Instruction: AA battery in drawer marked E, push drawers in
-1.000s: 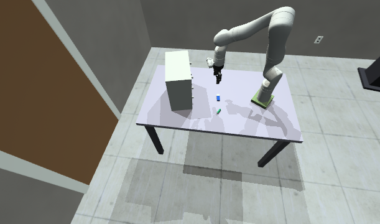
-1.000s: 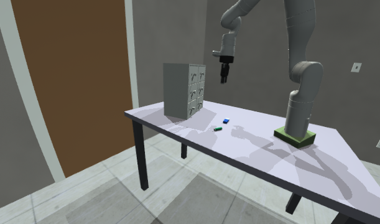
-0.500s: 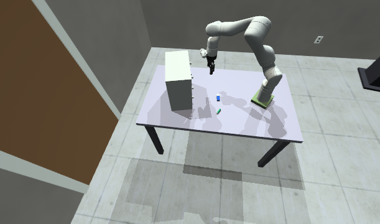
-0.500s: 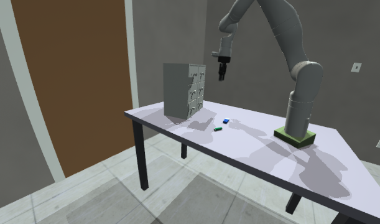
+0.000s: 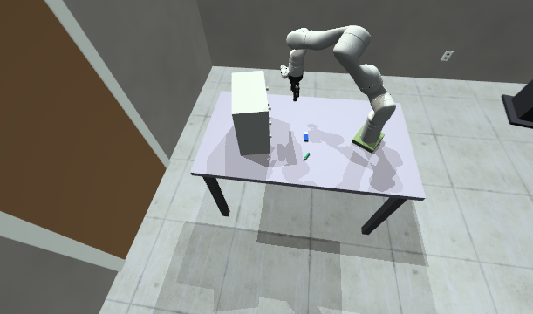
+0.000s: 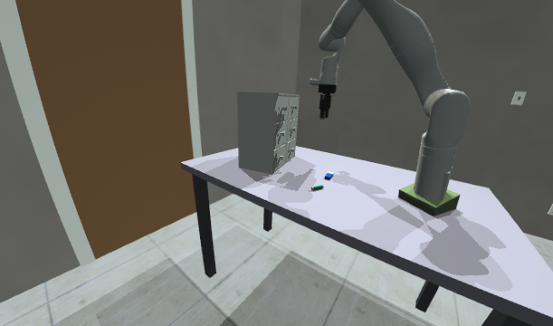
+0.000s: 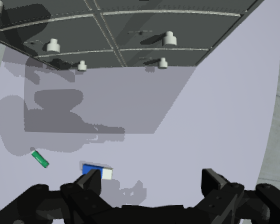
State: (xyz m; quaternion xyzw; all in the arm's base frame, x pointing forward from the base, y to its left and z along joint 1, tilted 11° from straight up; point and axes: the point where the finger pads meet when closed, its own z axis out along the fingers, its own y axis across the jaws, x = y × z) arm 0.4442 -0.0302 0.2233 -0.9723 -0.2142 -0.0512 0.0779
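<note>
Lying on the table (image 5: 327, 113) (image 6: 371, 226) (image 7: 231, 125), apparently as the green cylinder: the AA battery (image 5: 307, 155) (image 6: 318, 187) (image 7: 40, 159), near a blue-and-white block (image 5: 305, 137) (image 6: 328, 176) (image 7: 93, 168) and in front of the chest (image 5: 250, 133) (image 6: 258, 131) (image 7: 141, 30). See only closed-looking drawers; cannot read any letter E. High before the chest, the hand (image 5: 296, 99) (image 6: 324, 118) (image 7: 151, 180), released, with nothing between wide-spread fingers. Done: no delivery yet. Left, most likely: open drawer E less than halfway, fetch and drop in the battery, push shut, withdraw.
</note>
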